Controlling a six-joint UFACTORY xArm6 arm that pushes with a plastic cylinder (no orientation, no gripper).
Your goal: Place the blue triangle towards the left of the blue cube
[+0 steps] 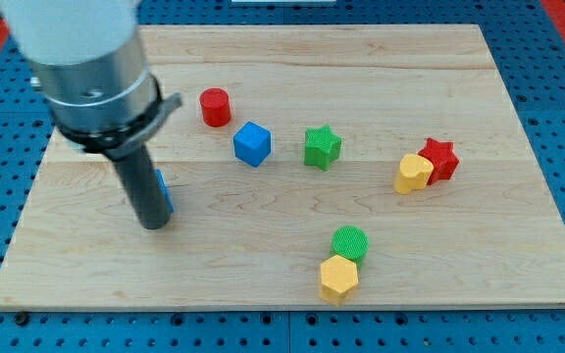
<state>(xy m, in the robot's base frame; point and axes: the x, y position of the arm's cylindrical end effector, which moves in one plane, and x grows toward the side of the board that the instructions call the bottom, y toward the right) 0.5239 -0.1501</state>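
Observation:
The blue cube (252,143) sits on the wooden board, left of centre. The blue triangle (164,189) is mostly hidden behind my rod; only a thin blue sliver shows at the rod's right side, well to the left of and below the blue cube. My tip (154,224) rests on the board right against the triangle, at its left side.
A red cylinder (215,107) lies up-left of the blue cube. A green star (322,147) is to the cube's right. A yellow heart (413,175) touches a red star (440,159) at the right. A green cylinder (350,242) and a yellow hexagon (338,278) sit at the bottom.

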